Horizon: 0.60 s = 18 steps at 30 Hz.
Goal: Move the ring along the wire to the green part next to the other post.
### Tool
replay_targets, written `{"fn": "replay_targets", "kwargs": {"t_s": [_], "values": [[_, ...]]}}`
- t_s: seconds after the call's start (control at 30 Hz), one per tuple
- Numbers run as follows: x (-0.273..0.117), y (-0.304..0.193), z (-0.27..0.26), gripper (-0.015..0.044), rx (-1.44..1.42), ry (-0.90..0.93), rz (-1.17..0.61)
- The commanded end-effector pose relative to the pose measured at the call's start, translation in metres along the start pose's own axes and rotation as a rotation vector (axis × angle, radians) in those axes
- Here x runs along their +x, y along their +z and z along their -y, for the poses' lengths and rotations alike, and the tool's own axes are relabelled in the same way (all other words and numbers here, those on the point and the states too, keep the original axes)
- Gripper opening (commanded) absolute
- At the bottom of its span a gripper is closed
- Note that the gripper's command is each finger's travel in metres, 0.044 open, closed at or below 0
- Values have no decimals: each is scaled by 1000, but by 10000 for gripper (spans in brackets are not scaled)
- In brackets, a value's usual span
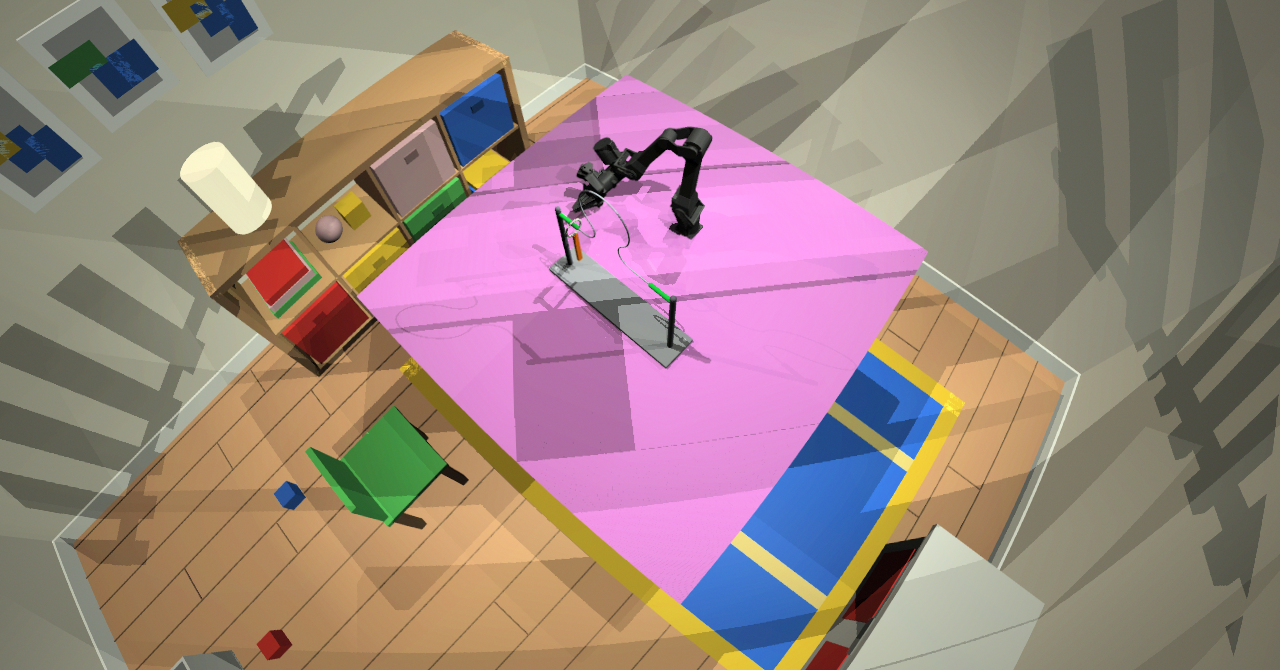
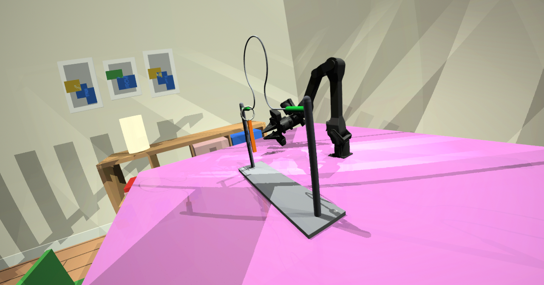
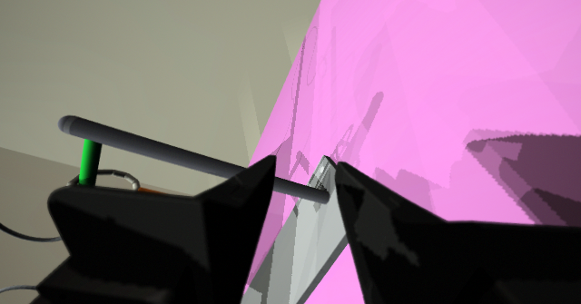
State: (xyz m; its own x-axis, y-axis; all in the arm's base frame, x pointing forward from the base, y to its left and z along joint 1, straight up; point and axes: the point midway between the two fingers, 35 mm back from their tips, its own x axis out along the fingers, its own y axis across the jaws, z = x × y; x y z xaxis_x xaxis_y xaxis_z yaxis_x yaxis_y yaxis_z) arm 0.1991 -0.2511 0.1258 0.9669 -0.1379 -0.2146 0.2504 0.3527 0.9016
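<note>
The ring (image 2: pixel 241 113) (image 3: pixel 111 172) hangs around the green part (image 2: pixel 247 108) (image 3: pixel 90 161) (image 1: pixel 568 219) beside the far-left post (image 2: pixel 249 149) (image 3: pixel 172 152) (image 1: pixel 563 241). Its orange handle (image 2: pixel 252 136) (image 1: pixel 578 247) points down; my left finger mostly hides it in the wrist view. The other green part (image 2: pixel 294 108) (image 1: pixel 660 292) meets the near-right post (image 2: pixel 312 161) (image 1: pixel 671 321). My gripper (image 2: pixel 263 135) (image 3: pixel 306 166) is partly open and empty, its tips to the right of the handle in the exterior view. Its exact gap to the handle is unclear.
The thin grey wire (image 2: pixel 244 60) (image 3: pixel 32 238) loops high between the green parts and passes near the gripper in the top view. The posts stand on a grey base (image 2: pixel 293 207) (image 3: pixel 313 240) on the pink table (image 2: pixel 418 215).
</note>
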Motion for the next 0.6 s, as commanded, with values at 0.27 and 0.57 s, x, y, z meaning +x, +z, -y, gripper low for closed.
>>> {"fn": "replay_targets", "kwargs": {"t_s": [0.27, 0.57], "values": [[10, -90, 1, 160, -661, 85, -50], [2, -134, -1, 160, -918, 162, -67]]}}
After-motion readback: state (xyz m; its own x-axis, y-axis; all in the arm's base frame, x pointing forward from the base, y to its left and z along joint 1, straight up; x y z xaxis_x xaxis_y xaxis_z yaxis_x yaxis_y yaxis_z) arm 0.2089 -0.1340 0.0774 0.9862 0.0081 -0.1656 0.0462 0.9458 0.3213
